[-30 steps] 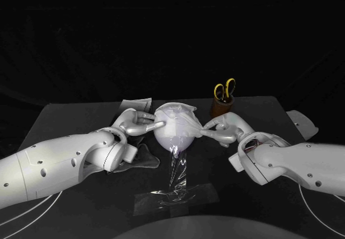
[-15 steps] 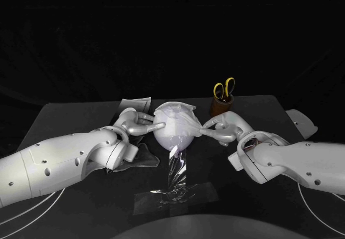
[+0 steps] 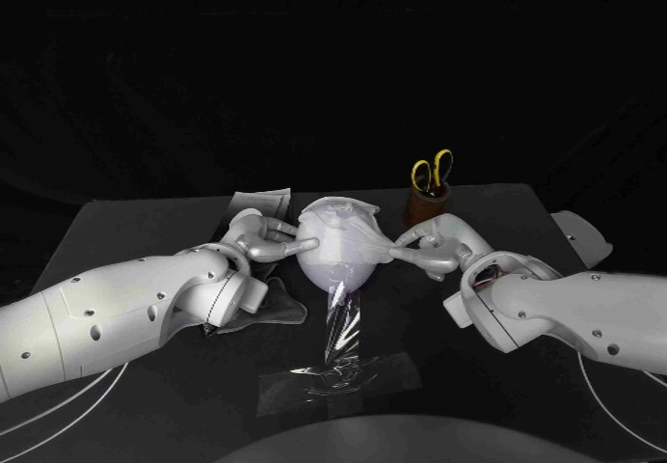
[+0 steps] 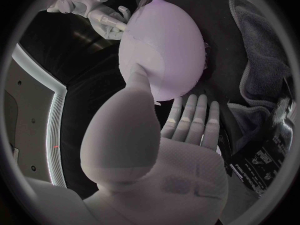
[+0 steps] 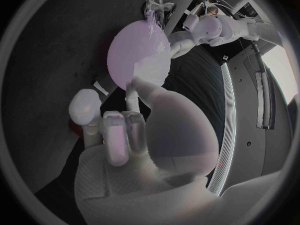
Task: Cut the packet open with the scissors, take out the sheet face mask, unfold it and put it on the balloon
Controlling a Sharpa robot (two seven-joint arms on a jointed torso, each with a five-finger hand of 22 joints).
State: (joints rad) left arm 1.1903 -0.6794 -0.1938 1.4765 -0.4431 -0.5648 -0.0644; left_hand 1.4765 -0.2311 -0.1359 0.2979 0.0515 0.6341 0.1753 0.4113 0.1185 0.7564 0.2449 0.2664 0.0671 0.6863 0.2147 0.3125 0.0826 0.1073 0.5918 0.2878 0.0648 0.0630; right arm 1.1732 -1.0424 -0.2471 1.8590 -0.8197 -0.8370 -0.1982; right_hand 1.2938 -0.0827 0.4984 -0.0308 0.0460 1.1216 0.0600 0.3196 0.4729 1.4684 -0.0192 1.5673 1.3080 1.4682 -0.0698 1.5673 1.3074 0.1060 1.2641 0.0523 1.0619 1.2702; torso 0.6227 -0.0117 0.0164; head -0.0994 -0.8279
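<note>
Smooth, softly glossy rubber balloon (image 3: 338, 275) under thin, wrinkled white fabric sheet face mask (image 3: 340, 224). Crinkled, clear, shiny plastic film (image 3: 338, 340) on matt black bench (image 3: 139, 227). Light grey, plastic-look left robot hand (image 3: 258, 237) and right robot hand (image 3: 435, 247). Yellow plastic-handled scissors (image 3: 443, 162) in brown, wood-look holder (image 3: 428, 206). Soft grey cloth (image 4: 253, 55).
</note>
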